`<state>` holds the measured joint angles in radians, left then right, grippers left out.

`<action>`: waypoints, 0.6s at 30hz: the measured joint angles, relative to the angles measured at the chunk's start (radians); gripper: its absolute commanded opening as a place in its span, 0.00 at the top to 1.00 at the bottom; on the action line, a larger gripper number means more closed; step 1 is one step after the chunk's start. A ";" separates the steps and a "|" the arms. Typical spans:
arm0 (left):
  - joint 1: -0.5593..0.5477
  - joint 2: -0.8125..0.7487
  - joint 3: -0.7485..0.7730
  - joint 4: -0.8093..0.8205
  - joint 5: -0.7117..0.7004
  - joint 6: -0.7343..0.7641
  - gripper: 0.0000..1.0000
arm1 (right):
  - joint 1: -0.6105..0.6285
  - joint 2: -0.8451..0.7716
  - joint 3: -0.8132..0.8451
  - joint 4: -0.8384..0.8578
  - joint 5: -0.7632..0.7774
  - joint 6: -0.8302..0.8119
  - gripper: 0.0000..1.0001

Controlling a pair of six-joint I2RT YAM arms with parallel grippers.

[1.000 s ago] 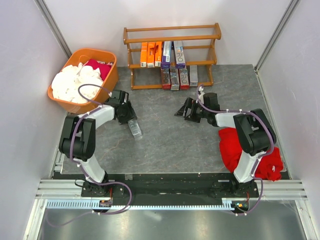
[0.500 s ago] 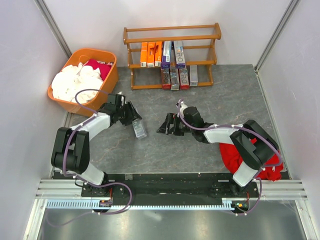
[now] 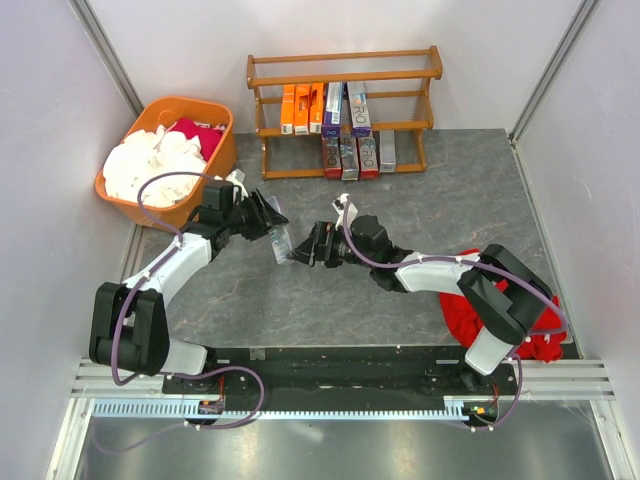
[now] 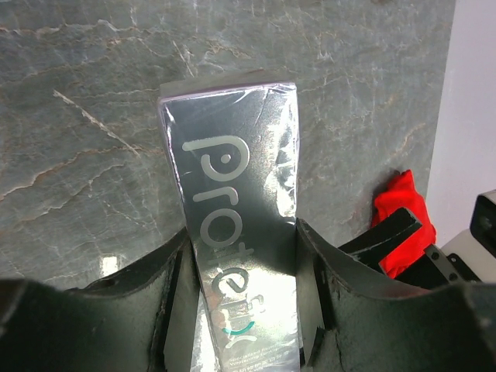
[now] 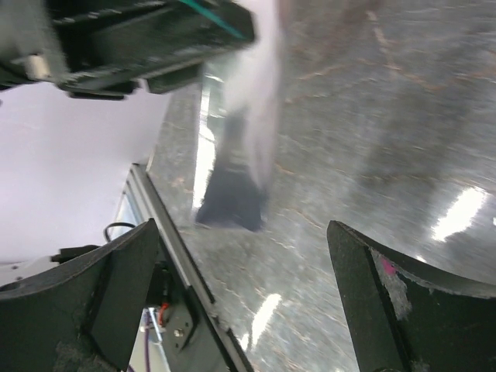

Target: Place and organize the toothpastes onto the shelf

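A grey, veined desk (image 3: 450,195) is filling the middle of the cell. Pale walls (image 3: 40,150) with metal corner posts are closing it in on the left, right and far sides. The left arm (image 3: 178,258) is angling in from the near edge toward the middle, and the right arm (image 3: 440,270) is stretching leftward to meet it.

The shelf (image 3: 400,73) is standing against the far wall, its long axis running left to right. On its middle tier, orange toothpastes (image 3: 302,108) and purple-and-white ones (image 3: 357,108) are lying side by side. On the lowest tier, red-and-silver cartons (image 3: 332,156) and silver-grey cartons (image 3: 387,150) are doing the same. All are lying with their long axes crossing the rails, front to back.

An orange tub (image 3: 224,160) is sitting in the far left corner, just left of the shelf, and is holding a heap of white cloths (image 3: 145,168) and a dark-red rag (image 3: 197,133). A red cloth (image 3: 458,305) is lying bunched on the desk at the near right, partly under the right arm.

One silver carton (image 4: 236,225) is sitting left of centre over the desk, and the left jaws are clenching it across its width. Its long axis is running crosswise to them, roughly front to back. The right jaws are standing spread wide just beside its free end. The carton is showing blurred between their fingers (image 5: 101,310), and I cannot tell whether its end is touching the desk.
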<state>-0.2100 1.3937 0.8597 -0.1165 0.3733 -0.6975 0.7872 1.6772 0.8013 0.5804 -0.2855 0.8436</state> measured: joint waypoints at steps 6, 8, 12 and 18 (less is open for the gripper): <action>0.000 0.000 -0.014 0.008 0.024 -0.012 0.63 | 0.042 0.029 0.039 0.011 0.009 0.017 0.17; 0.000 0.000 -0.016 0.013 0.030 -0.016 0.63 | 0.049 0.048 0.052 0.012 0.013 0.026 0.30; -0.001 -0.001 -0.018 0.024 0.035 -0.021 0.60 | 0.051 0.080 0.055 0.024 0.014 0.045 0.53; -0.001 -0.014 -0.029 0.041 0.037 -0.021 0.23 | 0.051 0.089 0.055 0.040 0.022 0.068 0.67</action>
<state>-0.2108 1.3800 0.8310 -0.0757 0.4099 -0.7181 0.8387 1.7657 0.8558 0.6205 -0.2638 0.9112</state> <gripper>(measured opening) 0.561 0.484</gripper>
